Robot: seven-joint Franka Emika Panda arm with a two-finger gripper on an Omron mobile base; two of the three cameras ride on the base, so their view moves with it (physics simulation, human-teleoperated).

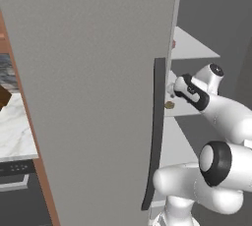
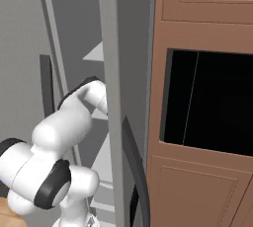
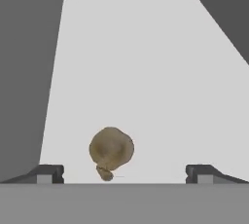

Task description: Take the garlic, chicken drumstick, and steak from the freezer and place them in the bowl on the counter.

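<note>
1. Pincer [image 3: 124,173] inside the freezer [image 1: 98,97], tips set wide apart, nothing between them; arm reaches in past the open door edge.
2. Garlic [image 3: 111,152], a brownish bulb with a small stub toward the pincer, lies on the white shelf [image 3: 146,72] just ahead of the tips, a little nearer the left tip than the right; apart from both; in the left base view it shows as a small brown spot [image 1: 169,105] just below the hand.
3. Handling, judged: light, firm, rounded, papery skin likely slick; may roll if nudged; close across the widest part of the bulb, not on the stub.
4. Room: bare shelf ahead and to the right of the pincer; grey freezer wall [image 3: 24,72] close on the left; door handle [image 1: 156,131] behind the wrist; withdraw straight back.
</note>
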